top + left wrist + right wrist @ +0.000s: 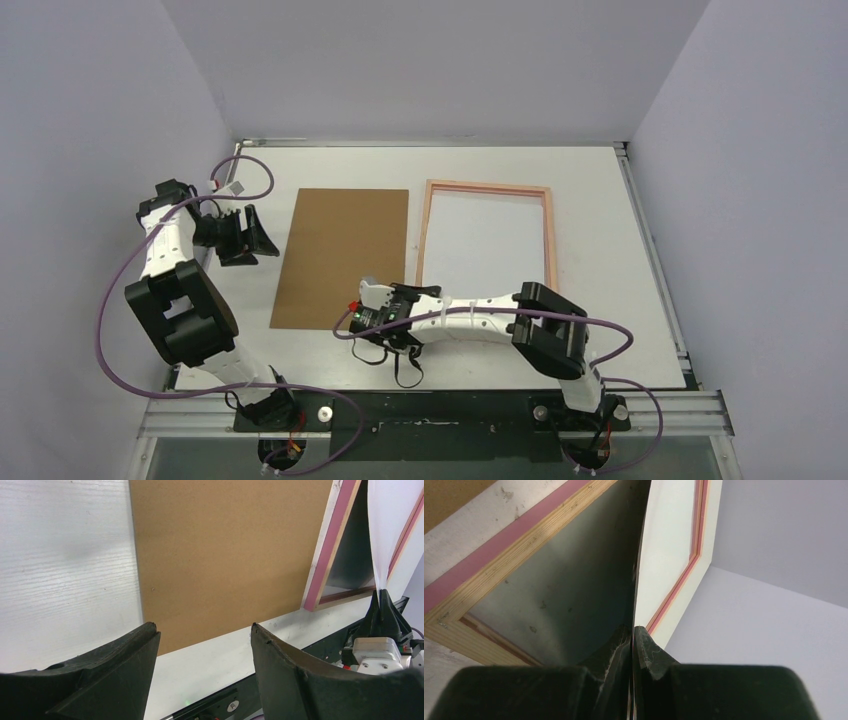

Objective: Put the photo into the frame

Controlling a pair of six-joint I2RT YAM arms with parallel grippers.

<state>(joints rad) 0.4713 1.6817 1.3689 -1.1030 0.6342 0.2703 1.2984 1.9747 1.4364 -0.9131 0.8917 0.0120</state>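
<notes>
counter (640, 300): white, wood-grain, with a black rail (450, 405) along the near edge. Pale lavender walls (420, 60) close it in on three sides, right behind the far edge.

Reference = brown backing board (340, 255), flat mid-counter, long side running near to far.

- right hand (632, 627): just off the board's near right corner, fingers pinched closed on the near edge of the photo (387, 525).
- The sheet rises from the pinch, tilted up over the frame (331, 540).
- The frame lies flat just right of the board, with a narrow strip of counter between them. Pink rail, bare plywood inner edge, grey glossy pane (554, 590) inside.
- left hand (203, 627): left of the board, beside its far half, held over the counter. Fingers spread wide, nothing between them, pointing across the board.

Hard to read:
- Only the photo's plain white side shows; the printed side is not visible in any view.
- The right wrist view has the sheet nearly edge-on, so I can't tell whether its far edge touches the frame or hangs clear.
- From the top the white sheet blends with the pane, so its outline isn't separable.
- The right arm (480, 315) covers the frame's near rail in the top view.

Around:
- Purple cables (101, 318) loop off both arms.
- A small white connector (236, 188) sits on the left arm's wrist.
</notes>
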